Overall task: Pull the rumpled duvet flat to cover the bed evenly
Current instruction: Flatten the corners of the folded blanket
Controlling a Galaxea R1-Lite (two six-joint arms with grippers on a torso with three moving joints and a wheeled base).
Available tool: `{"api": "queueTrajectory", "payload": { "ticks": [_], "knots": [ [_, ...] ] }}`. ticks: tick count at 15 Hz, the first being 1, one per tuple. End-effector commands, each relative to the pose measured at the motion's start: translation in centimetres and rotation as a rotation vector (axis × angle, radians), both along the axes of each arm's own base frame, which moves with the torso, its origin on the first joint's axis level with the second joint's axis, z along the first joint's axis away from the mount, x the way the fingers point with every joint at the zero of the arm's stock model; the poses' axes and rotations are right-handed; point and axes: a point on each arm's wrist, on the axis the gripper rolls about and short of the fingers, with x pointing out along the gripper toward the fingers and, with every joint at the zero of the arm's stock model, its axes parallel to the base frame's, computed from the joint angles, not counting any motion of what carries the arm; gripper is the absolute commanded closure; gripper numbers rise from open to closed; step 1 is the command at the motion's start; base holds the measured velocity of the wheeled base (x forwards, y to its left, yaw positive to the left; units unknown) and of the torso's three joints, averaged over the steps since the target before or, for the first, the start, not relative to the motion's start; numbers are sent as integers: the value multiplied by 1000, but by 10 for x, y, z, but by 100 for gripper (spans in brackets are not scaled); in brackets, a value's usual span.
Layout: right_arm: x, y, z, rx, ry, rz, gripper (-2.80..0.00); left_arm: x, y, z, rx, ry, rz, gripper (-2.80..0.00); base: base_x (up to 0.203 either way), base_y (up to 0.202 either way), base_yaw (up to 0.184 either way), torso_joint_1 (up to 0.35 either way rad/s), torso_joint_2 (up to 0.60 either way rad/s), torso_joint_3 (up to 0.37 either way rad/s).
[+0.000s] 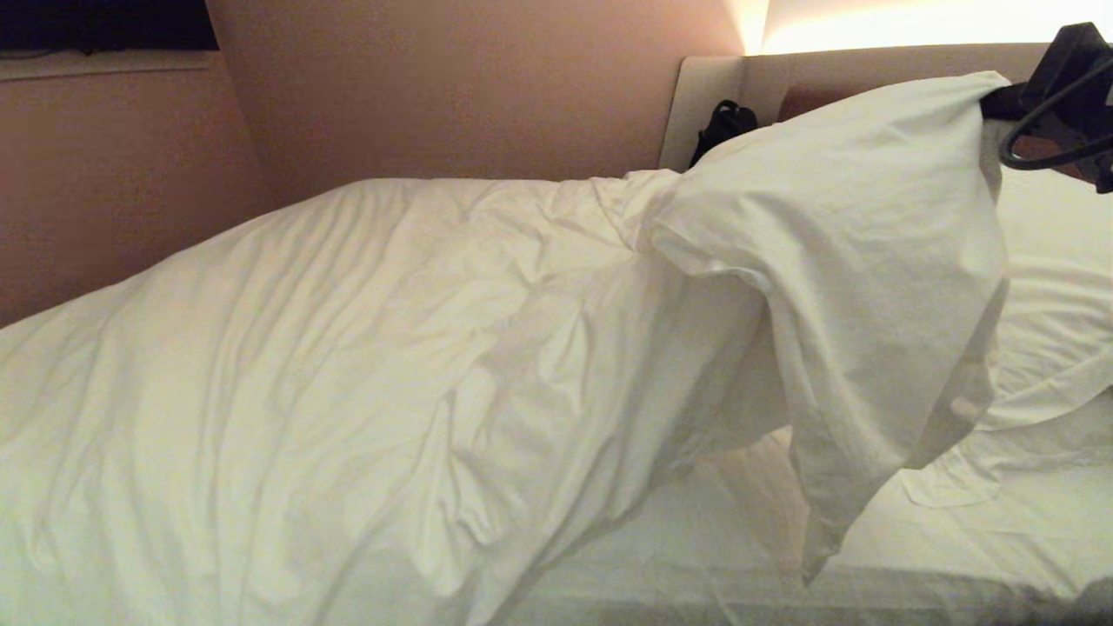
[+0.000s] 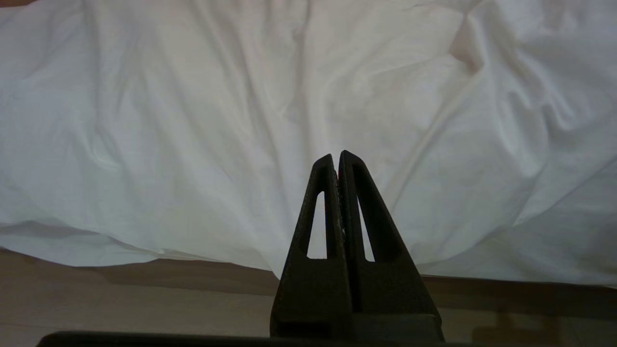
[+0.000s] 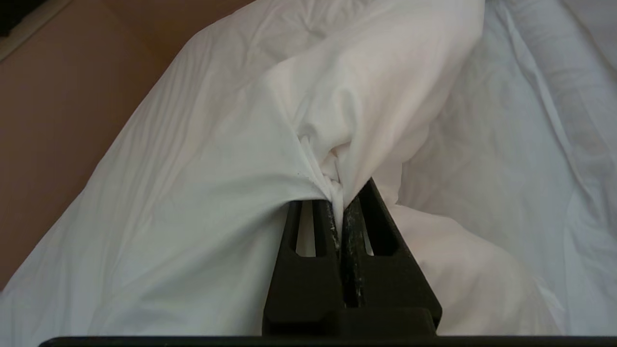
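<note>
A corner of the duvet (image 1: 869, 226) is pinched tight in the right gripper (image 3: 343, 202), lifted at two o'clock over the bed (image 1: 956, 522). Bare sheet (image 1: 739, 539) lies exposed beneath; pillows (image 1: 1056, 287) crowd three o'clock. The left gripper (image 2: 337, 161) is pressed closed, empty, at the duvet's hanging edge.

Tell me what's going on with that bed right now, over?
Right gripper shut on a duvet corner, lifted toward the headboard. Left gripper shut, empty, at the bedside. Sheet still bare below. Nothing blocking.
</note>
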Motion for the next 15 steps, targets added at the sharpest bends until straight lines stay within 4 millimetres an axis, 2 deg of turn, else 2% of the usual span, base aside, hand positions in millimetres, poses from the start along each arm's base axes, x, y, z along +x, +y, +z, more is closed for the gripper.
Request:
{"api": "queueTrajectory", "payload": {
  "ticks": [1, 5, 7, 11, 15],
  "knots": [
    [1, 0, -12, -2, 56, 3, 0, 0, 0, 0, 0, 0, 1, 0, 0, 0, 0, 0, 0, 0],
    [14, 1, -63, -65, 221, 18, 0, 0, 0, 0, -1, 1, 1, 0, 0, 0, 0, 0, 0, 0],
    [29, 5, -86, -119, 276, 39, 0, 0, 0, 0, -1, 0, 1, 0, 0, 0, 0, 0, 0, 0],
    [68, 13, -117, -120, 308, 53, 0, 0, 0, 0, 1, -1, 1, 0, 0, 0, 0, 0, 0, 0],
    [96, 40, -128, -118, 270, 120, 0, 0, 0, 0, 0, 0, 1, 0, 0, 0, 0, 0, 0, 0]
  ]
}}
